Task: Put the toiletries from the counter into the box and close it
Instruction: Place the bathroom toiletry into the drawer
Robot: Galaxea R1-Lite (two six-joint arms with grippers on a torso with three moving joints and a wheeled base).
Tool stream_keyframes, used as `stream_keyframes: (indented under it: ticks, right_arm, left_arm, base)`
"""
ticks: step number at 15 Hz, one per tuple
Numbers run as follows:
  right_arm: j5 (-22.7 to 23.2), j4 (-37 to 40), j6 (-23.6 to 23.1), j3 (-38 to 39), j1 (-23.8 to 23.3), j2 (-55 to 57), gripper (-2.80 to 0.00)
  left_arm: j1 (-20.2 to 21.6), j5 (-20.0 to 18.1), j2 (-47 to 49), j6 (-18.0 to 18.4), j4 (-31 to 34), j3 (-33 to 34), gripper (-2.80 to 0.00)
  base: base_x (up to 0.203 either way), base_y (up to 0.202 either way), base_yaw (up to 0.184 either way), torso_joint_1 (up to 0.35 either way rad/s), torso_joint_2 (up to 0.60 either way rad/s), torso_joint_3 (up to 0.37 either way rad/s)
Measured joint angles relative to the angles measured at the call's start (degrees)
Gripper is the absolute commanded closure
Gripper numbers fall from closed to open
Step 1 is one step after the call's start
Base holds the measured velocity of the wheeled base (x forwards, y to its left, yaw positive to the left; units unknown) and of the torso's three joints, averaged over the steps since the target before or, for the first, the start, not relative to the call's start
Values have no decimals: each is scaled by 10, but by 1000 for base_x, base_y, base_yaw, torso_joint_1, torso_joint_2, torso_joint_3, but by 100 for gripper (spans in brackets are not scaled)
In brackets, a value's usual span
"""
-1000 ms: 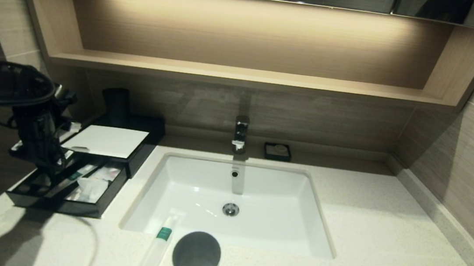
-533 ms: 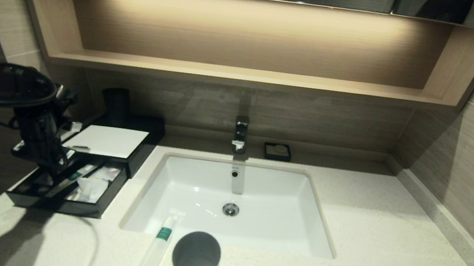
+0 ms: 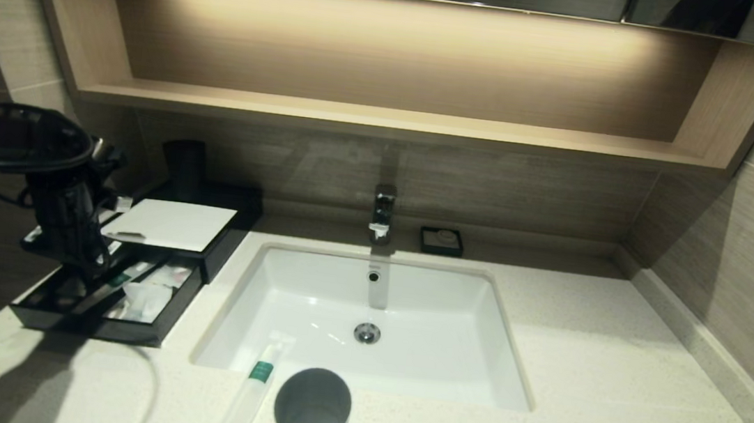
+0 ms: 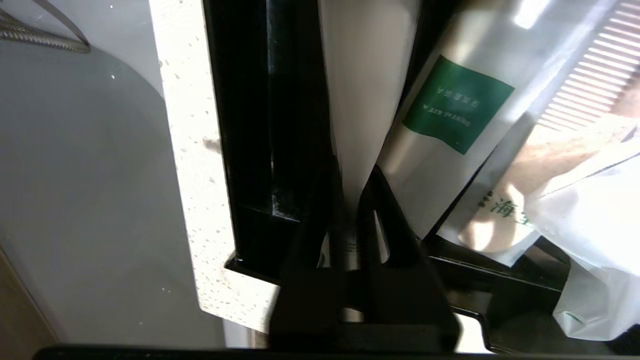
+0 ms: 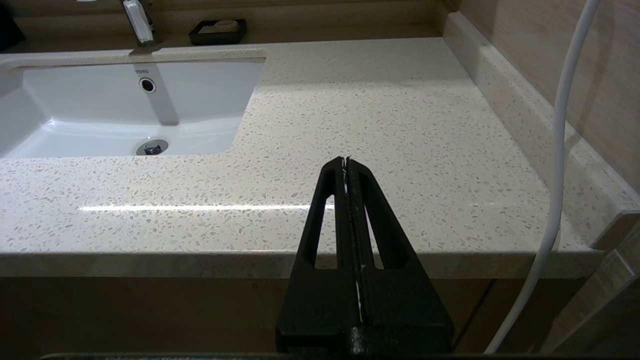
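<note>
Speckled counter [image 3: 577,373] carries the black box [image 3: 99,331]; above its pulled-out drawer the left gripper [image 4: 350,175] hovers over a white packet [image 4: 365,100], fingers almost together; beside it lies a green-banded packet [image 4: 457,105] (another [image 3: 254,384] rests by the sink).

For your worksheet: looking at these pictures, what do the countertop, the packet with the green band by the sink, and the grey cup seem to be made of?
Countertop: probably polished stone or composite; cream, speckled, with glossy reflections.
Packet with the green band: thin clear plastic wrap, seemingly; translucent and shiny.
Grey cup: likely matte plastic or ceramic; even, dull surface, so the look leaves it open.
</note>
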Motion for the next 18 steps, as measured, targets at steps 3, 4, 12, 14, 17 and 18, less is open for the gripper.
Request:
stream_keyframes:
  ticks: [3, 4, 12, 14, 17, 18]
  right_arm:
    - [0, 0, 0, 0, 0, 0, 0]
    - [0, 0, 0, 0, 0, 0, 0]
    - [0, 0, 0, 0, 0, 0, 0]
    - [0, 0, 0, 0, 0, 0, 0]
    - [0, 0, 0, 0, 0, 0, 0]
    - [0, 0, 0, 0, 0, 0, 0]
  left_arm:
    - [-1, -2, -1, -1, 0, 2, -280]
    - [-3, -3, -2, -1, 0, 2, -280]
    - [-20, -4, -34, -11, 0, -3, -280]
    - [-30, -4, -50, -18, 0, -3, -280]
    - [-46, -7, -82, -40, 0, -3, 0]
    - [-53, -20, -94, -51, 1, -2, 0]
  base:
    - [0, 0, 0, 0, 0, 0]
    - [0, 0, 0, 0, 0, 0]
    - [0, 0, 0, 0, 0, 0]
    - [0, 0, 0, 0, 0, 0]
    - [0, 0, 0, 0, 0, 0]
    - [0, 0, 0, 0, 0, 0]
